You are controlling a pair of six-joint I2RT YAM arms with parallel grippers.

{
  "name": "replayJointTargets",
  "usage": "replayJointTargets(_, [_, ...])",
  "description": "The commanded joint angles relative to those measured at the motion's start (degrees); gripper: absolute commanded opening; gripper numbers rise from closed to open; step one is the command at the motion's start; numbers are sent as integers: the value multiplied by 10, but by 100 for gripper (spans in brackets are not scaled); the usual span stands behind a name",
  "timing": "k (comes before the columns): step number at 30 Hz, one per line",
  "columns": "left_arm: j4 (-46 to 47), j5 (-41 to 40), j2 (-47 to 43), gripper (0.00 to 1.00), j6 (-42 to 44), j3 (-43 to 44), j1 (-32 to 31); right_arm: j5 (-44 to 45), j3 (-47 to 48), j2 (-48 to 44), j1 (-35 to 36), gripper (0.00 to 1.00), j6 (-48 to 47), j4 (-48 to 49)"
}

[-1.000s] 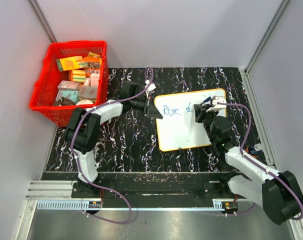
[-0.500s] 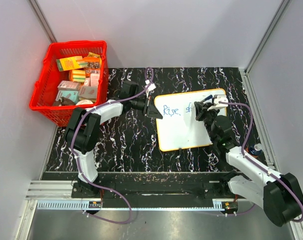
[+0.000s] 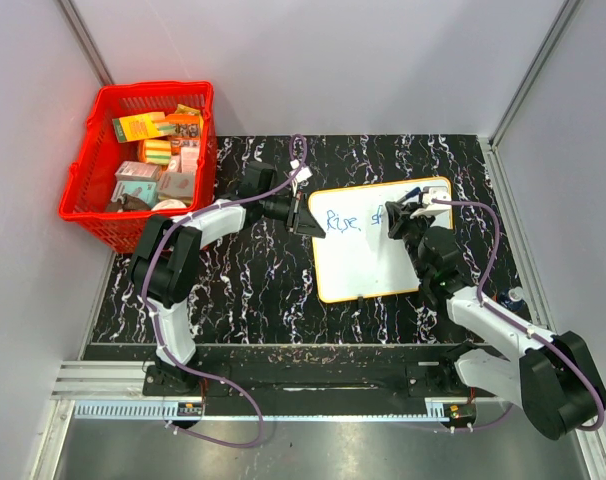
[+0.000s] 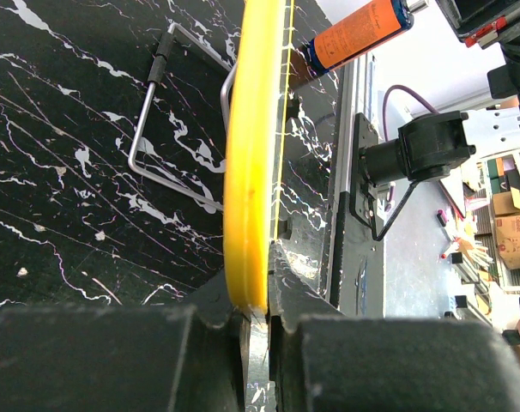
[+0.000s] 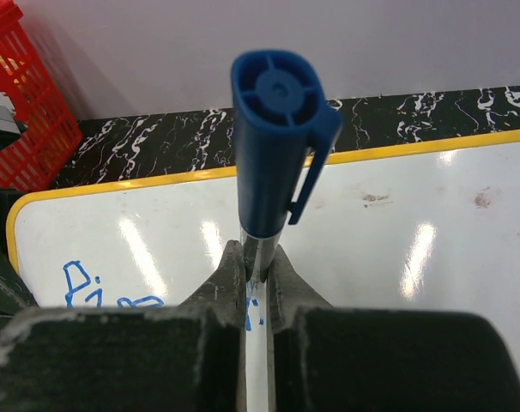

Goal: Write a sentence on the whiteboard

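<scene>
The whiteboard (image 3: pixel 373 262) stands tilted on the black marbled table, white with a yellow rim. Blue writing (image 3: pixel 343 221) reading "Rise" and the start of a second word runs along its far edge. My left gripper (image 3: pixel 309 221) is shut on the board's left rim, seen edge-on in the left wrist view (image 4: pixel 253 154). My right gripper (image 3: pixel 398 222) is shut on a blue marker (image 5: pixel 273 154), held upright with its cap end toward the camera and its tip down on the board (image 5: pixel 414 215) beside the fresh blue strokes (image 5: pixel 253 313).
A red basket (image 3: pixel 83 205) full of small boxes stands at the far left. In the left wrist view a metal wire stand (image 4: pixel 148 129) lies beside the board and an orange cylinder (image 4: pixel 359 39) lies beyond it. Grey walls surround the table.
My right gripper has shifted slightly with the marker, and the second word has grown by a stroke. The left gripper and the board have not moved.
</scene>
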Motion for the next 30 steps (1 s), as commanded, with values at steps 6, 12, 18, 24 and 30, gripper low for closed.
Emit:
replayJointTargets(6, [-32,-65,29,0,117,-15,-23,18,1,-11,-3,0,-3,9])
replayJointTargets(12, [-32,-65,30,0,117,-15,-23,22,-9,-16,-3,0,1,1])
replayJointTargets(18, [-32,-65,29,0,117,-14,-23,23,-18,-27,-3,0,3,-11])
replayJointTargets(24, [-33,-66,29,0,117,-15,-23,19,-32,-31,-3,0,16,-14])
replayJointTargets(30, [-32,-66,30,0,116,-14,-23,17,-33,-34,-4,0,18,-17])
